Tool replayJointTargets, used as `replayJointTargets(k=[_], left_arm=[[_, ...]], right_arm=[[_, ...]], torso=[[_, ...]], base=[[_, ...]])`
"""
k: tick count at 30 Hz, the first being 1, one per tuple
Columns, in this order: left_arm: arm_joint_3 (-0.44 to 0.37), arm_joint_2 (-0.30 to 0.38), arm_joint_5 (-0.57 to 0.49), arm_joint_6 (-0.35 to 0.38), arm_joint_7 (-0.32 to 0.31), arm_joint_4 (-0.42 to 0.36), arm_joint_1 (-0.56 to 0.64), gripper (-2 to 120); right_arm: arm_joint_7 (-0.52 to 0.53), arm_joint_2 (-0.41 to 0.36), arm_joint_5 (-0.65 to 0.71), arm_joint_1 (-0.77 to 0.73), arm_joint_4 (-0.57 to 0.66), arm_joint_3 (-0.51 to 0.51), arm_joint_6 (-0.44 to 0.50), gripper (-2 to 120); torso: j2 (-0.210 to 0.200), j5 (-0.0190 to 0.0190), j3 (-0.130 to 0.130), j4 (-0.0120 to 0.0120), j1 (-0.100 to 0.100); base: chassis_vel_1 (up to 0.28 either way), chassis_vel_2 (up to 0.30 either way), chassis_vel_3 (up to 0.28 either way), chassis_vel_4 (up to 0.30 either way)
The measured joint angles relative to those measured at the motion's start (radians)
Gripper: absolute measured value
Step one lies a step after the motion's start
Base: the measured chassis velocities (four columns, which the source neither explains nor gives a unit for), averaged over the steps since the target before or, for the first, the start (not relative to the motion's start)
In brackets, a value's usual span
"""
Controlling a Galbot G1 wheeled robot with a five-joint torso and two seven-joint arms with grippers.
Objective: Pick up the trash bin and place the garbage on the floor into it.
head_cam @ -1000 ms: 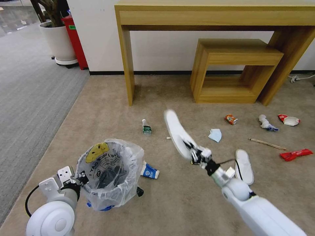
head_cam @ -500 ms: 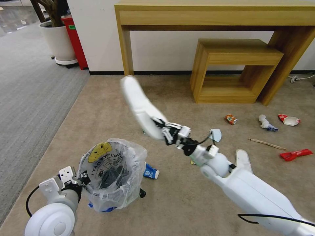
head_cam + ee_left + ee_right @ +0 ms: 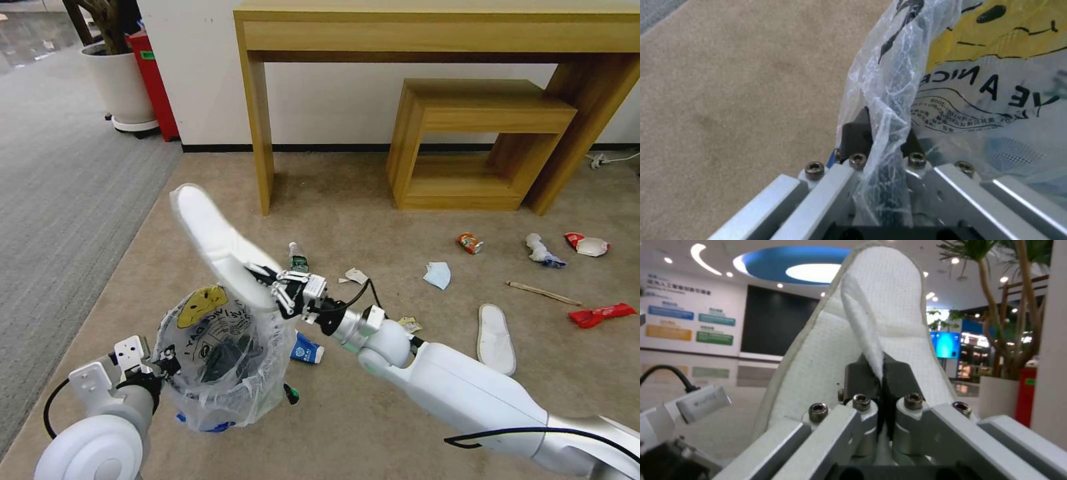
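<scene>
Step in hand: transfer of one slipper [image 3: 217, 243] to the bin [image 3: 223, 353]. The right gripper [image 3: 277, 293] holds the slipper in the air above the bin's far rim; its fingers [image 3: 900, 373] are closed tight on a fold of the white upper, and the toe end points up and away from the robot.

The left gripper [image 3: 167, 363] is at the bin's near-left rim. Its fingers [image 3: 853, 135] are closed on the rim, with the clear bag [image 3: 889, 100] pinched between them. The bin sits at the near-left part of the carpet [image 3: 360, 193], slightly tilted; whether it is lifted clear cannot be told.

Remaining on the carpet: second slipper [image 3: 495, 337], carton [image 3: 306, 349] just beside the bin, bottle [image 3: 297, 257], mask [image 3: 437, 275], can [image 3: 470, 243], stick [image 3: 541, 292], red wrapper [image 3: 602, 314].

Next move, as judged: bring the slipper's heel over the opening, tip the long body downward so it enters, then release. The slipper is longer than the opening is wide; a flat release may leave it resting across the rim.
</scene>
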Motion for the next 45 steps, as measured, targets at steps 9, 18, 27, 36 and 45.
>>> replayJointTargets(k=[9, 18, 27, 36, 45], left_arm=[[0.01, -0.009, 0.007, 0.001, 0.001, -0.004, 0.004, 1], [-0.004, -0.007, 0.006, 0.001, 0.001, -0.017, 0.011, 1], [-0.009, -0.006, 0.005, -0.001, 0.002, -0.017, 0.01, 1], [-0.009, -0.007, 0.004, -0.004, 0.003, -0.004, -0.001, 1], [-0.01, -0.008, 0.002, -0.005, 0.003, -0.001, -0.005, 1]], right_arm=[[0.003, 0.095, -0.005, 0.017, -0.059, -0.06, 0.001, 0], [0.003, 0.138, -0.073, 0.007, -0.141, -0.112, 0.015, 0], [-0.005, 0.121, -0.094, 0.001, -0.146, -0.12, 0.017, 15], [-0.01, 0.059, -0.09, 0.017, -0.108, -0.115, 0.004, 44], [-0.014, 0.019, -0.091, 0.008, -0.096, -0.101, -0.005, 61]], torso=[[0.0, 0.0, 0.0, 0.0002, 0.0], [0.0, 0.0001, 0.0, 0.0, 0.0], [0.0, 0.0002, 0.0, 0.0002, 0.0], [0.0, 0.0003, 0.0, 0.0001, 0.0], [0.0, 0.0003, 0.0, 0.0, 0.0]], base=[[0.0, 0.0, 0.0, 0.0], [0.0, 0.0, 0.0, 0.0], [0.0, 0.0, 0.0, 0.0], [0.0, 0.0, 0.0, 0.0], [0.0, 0.0, 0.0, 0.0]])
